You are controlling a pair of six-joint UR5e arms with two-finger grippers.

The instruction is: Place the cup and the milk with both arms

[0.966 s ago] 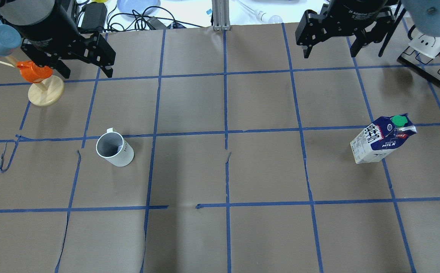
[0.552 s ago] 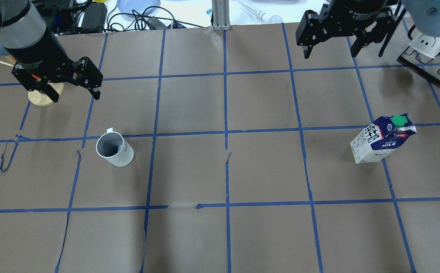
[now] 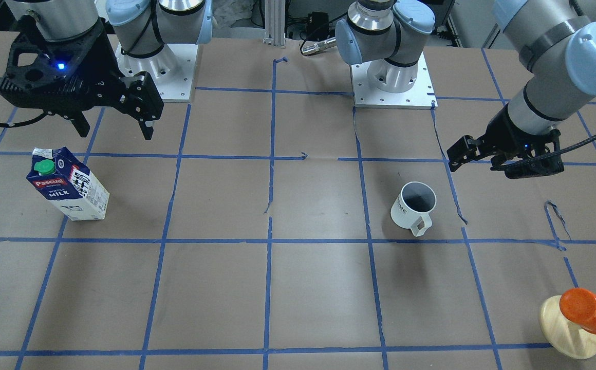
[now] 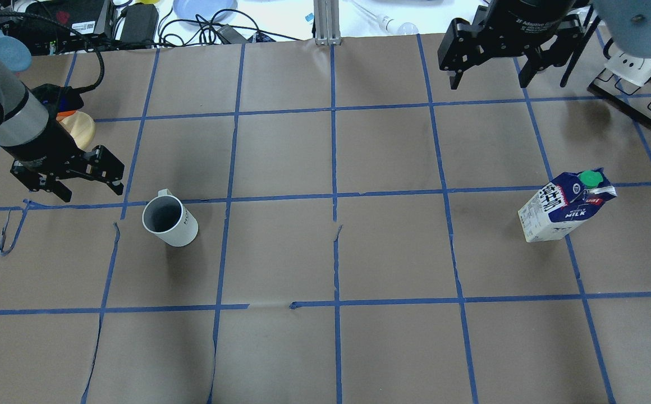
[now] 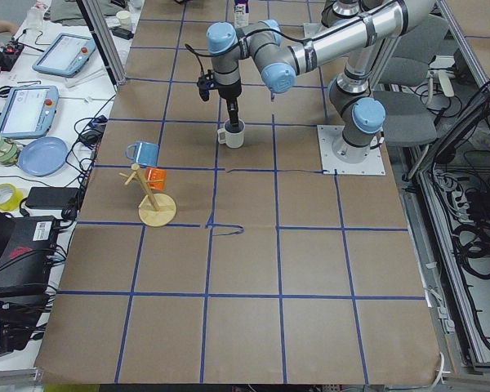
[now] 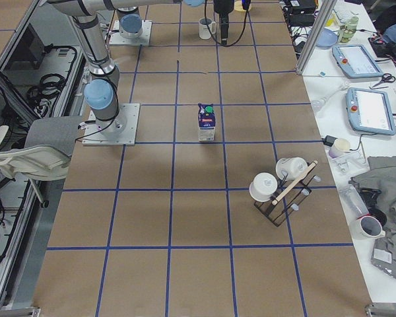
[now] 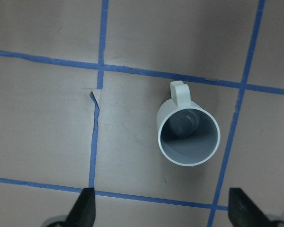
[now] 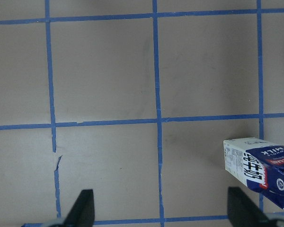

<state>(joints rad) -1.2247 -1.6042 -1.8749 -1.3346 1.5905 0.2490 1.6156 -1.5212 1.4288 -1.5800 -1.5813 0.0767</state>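
The white cup [image 4: 169,220] stands upright on the brown paper, left of the middle, handle toward the far side; it also shows in the front view [image 3: 414,208]. My left gripper [image 4: 92,191] is open and empty, in the air just left of and beyond the cup. In the left wrist view the cup [image 7: 188,137] lies ahead of the open fingertips [image 7: 86,208]. The blue and white milk carton [image 4: 567,205] stands at the right. My right gripper [image 4: 488,78] is open and empty, high over the far edge; the carton sits at the lower right of its wrist view [image 8: 262,170].
A pale wooden stand [image 3: 567,329] with an orange cup [image 3: 588,308] and a blue cup [image 4: 8,53] stands at the far left, partly behind my left arm. A black rack with white mugs [image 4: 637,70] is at the far right. Cables and a blue plate [image 4: 205,8] lie beyond the table.
My left gripper has moved from over the wooden stand toward the near side, closer to the cup. The right gripper has barely moved. Cup and carton have not moved.
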